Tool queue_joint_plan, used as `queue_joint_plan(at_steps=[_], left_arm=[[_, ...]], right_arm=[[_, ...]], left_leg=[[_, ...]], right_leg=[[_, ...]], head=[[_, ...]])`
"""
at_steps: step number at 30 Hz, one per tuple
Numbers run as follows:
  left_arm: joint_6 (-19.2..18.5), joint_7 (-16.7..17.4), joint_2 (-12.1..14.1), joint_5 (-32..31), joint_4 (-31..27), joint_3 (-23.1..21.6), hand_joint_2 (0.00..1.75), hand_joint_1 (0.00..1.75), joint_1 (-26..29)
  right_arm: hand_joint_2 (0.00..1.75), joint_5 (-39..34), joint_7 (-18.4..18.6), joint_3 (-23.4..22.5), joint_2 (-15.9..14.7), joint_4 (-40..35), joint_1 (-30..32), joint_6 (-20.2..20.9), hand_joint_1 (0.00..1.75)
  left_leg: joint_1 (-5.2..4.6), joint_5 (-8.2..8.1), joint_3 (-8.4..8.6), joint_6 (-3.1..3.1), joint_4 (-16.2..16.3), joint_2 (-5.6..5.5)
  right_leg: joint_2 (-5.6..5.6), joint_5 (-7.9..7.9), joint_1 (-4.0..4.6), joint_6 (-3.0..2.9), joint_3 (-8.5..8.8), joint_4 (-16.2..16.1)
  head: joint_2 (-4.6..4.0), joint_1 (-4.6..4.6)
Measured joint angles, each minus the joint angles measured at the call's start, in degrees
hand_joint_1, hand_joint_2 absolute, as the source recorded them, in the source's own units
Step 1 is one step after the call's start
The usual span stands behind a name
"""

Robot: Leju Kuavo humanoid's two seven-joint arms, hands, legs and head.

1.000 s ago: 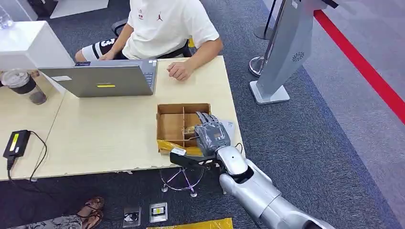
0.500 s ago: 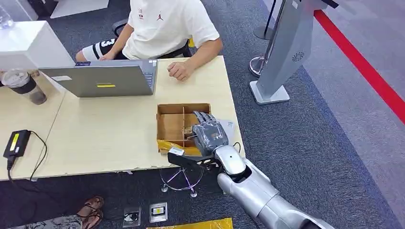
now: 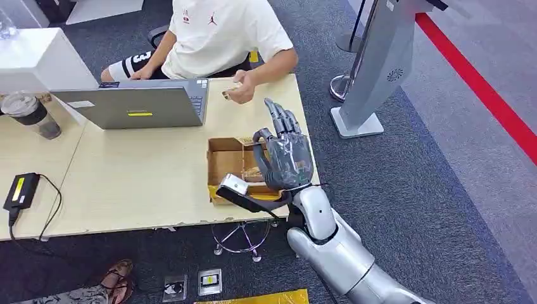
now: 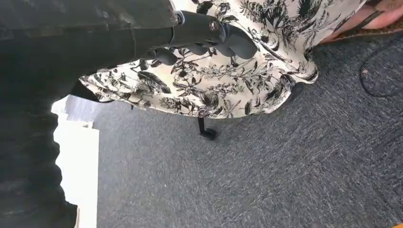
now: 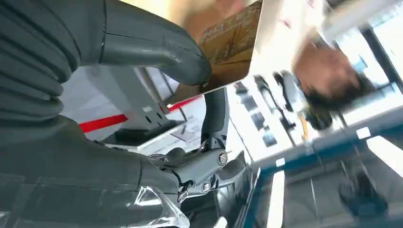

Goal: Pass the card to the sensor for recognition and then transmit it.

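My right hand (image 3: 284,158) is raised above the brown cardboard box (image 3: 227,166) at the table's right end, fingers pointing up and away. In the right wrist view its thumb (image 5: 157,52) presses a brown-gold patterned card (image 5: 234,43) against a darker finger (image 5: 215,111), so the card is pinched. The grey sensor stand (image 3: 379,66) rises from the carpet to the right of the table, apart from the hand. My left hand (image 4: 204,38) hangs low with its fingers curled in and nothing in them, in front of floral-print fabric.
A person in a white shirt sits at the far side, one hand (image 3: 239,87) lifted just above the table, holding something small. A grey laptop (image 3: 136,104), a lidded cup (image 3: 30,114) and a black power adapter (image 3: 20,190) lie to the left. A red floor line (image 3: 487,95) runs at right.
My right hand has lifted up out of the box and turned its fingers upward with the card. The person's hand has risen off the tabletop.
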Motion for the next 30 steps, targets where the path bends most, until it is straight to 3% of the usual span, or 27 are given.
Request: queue_joint_plan(at_steps=[2, 7, 10, 13, 15, 19, 24, 30], left_arm=[[0.24, 0.26, -0.11, 0.09, 0.00, 0.09, 1.75, 0.00, 0.05], [0.26, 0.50, -0.26, 0.22, 0.00, 0.85, 1.75, 0.00, 0.08], [0.22, 0.28, -0.26, -0.02, 0.00, 0.96, 1.75, 0.00, 0.07], [0.17, -0.85, -0.28, -0.75, 0.00, 0.98, 1.75, 0.00, 0.02], [0.17, -1.25, -0.42, -1.23, 0.00, 0.98, 1.75, 0.00, -0.12], [0.22, -1.64, -0.76, -1.40, 0.00, 0.98, 1.75, 0.00, -0.39], [0.17, -1.68, -1.16, -1.86, 0.00, 0.96, 1.75, 0.00, -0.38], [0.24, -1.68, -1.60, -1.92, 0.00, 0.94, 1.75, 0.00, -0.36]], right_arm=[[1.75, -1.92, -1.31, -0.33, -0.13, -4.53, 0.97, -3.58, 1.75], [1.75, -2.66, -3.95, -1.03, -0.61, -13.91, 2.35, -4.84, 1.75], [1.75, -1.17, -5.55, -1.00, -0.46, -16.93, 2.23, -4.71, 1.75], [1.75, 0.92, -4.19, -0.79, 0.55, -16.80, -0.43, -1.19, 1.75], [1.75, 1.93, -3.80, -0.50, 2.12, -12.73, -4.45, -0.01, 1.75], [1.75, 3.87, -3.19, 0.13, 6.55, 1.98, -11.56, -1.41, 1.75], [1.75, 10.00, 0.68, 1.20, 10.25, 16.21, -16.25, -0.47, 1.75], [1.75, 14.30, 3.88, 2.80, 12.29, 24.87, -18.67, 1.63, 1.75]], left_leg=[[0.00, 0.00, -0.01, 0.00, 0.00, -0.01], [0.00, -0.02, 0.00, -0.02, -0.01, 0.00], [0.01, -0.02, -0.01, -0.03, -0.02, 0.00], [0.01, -0.01, -0.05, -0.03, -0.03, 0.02], [0.02, 0.02, -0.04, -0.06, -0.04, 0.01], [0.07, 0.10, -0.07, -0.11, -0.02, -0.13], [0.08, 0.09, -0.12, -0.11, -0.02, -0.17], [0.07, 0.08, -0.17, -0.11, -0.01, -0.14]], right_leg=[[-0.01, 0.00, 0.00, 0.00, -0.01, 0.00], [0.00, 0.00, 0.00, 0.00, 0.01, 0.00], [0.00, 0.00, 0.01, 0.00, 0.03, 0.01], [-0.01, 0.01, 0.01, 0.00, 0.03, 0.02], [-0.01, 0.02, 0.02, -0.01, 0.02, 0.03], [-0.18, 0.04, 0.08, -0.03, 0.05, 0.03], [-0.19, 0.04, 0.09, -0.04, 0.01, 0.03], [-0.16, 0.03, 0.08, -0.05, -0.05, 0.00]], head=[[0.00, 0.00], [0.00, -0.02], [0.00, 0.00], [0.00, -0.02], [0.00, 0.00], [0.00, -0.02], [0.00, 0.02], [0.00, 0.00]])
